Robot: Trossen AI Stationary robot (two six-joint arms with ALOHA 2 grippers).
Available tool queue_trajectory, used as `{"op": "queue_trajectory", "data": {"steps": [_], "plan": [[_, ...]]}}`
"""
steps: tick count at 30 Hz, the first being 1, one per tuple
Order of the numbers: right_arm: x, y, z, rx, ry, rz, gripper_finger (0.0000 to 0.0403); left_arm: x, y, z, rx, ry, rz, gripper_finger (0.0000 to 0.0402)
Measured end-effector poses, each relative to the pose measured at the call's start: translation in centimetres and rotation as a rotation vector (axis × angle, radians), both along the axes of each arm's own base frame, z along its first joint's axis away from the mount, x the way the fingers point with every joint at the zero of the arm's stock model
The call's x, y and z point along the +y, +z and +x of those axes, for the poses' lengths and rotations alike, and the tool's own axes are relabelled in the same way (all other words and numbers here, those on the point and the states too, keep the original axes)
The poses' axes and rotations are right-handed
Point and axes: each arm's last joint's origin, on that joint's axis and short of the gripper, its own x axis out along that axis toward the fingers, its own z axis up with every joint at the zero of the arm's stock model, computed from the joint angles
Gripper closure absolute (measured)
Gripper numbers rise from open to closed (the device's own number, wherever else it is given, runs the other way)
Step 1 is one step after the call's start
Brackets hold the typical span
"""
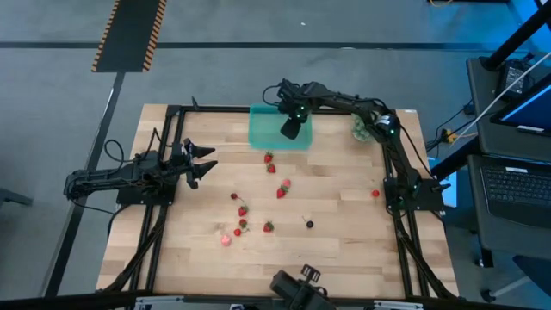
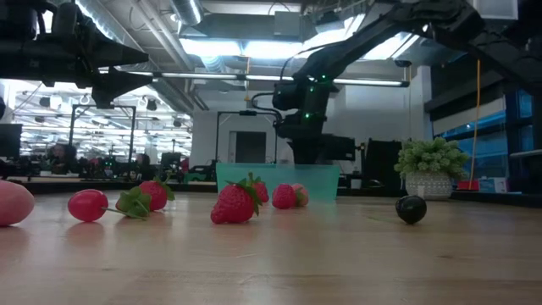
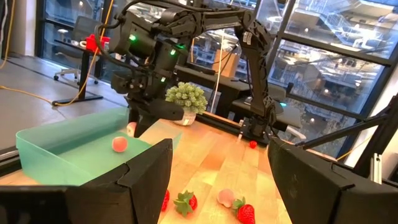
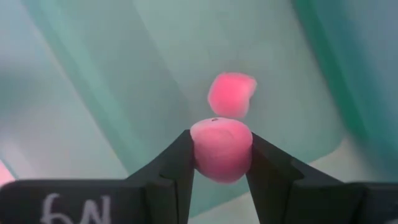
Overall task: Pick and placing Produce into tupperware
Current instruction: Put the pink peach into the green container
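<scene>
Pinched between the right gripper's fingers, a pale pink piece of produce was held above the teal tupperware near the table's far edge, where another pink piece was already seen inside. A leafy green clump stood beside the far right corner. Red berries were scattered mid-table, a dark one nearer the front. The left gripper was kept wide open and empty by the left edge.

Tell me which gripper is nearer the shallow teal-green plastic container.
Right. The right gripper hangs directly over the shallow translucent teal-green plastic container, jaws shut on a pale pink piece. The left gripper waits open at the table's left side, well away from it.
</scene>
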Motion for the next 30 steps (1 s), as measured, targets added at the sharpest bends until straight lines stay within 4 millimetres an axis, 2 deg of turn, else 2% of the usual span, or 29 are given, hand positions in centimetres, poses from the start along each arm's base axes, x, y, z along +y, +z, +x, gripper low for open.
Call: {"op": "queue_trajectory", "data": {"steps": [5, 11, 16, 30], "plan": [[-0.1, -1.5, 0.4, 0.033, -0.026, -0.003, 0.0279, 0.0, 0.0, 0.0, 0.000, 0.000, 0.000, 0.0144], [-0.3, -1.8, 0.8, -0.002, -0.055, -0.013, 0.0279, 0.0, 0.0, 0.0, 0.000, 0.000, 0.000, 0.0144], [-0.2, -2.5, 0.5, 0.043, -0.050, 0.012, 0.0279, 0.0, 0.0, 0.0, 0.001, 0.000, 0.000, 0.0144], [-0.4, -2.3, 0.7, 0.016, -0.053, -0.005, 0.0279, 0.0, 0.0, 0.0, 0.002, 0.000, 0.000, 0.0144]]}}
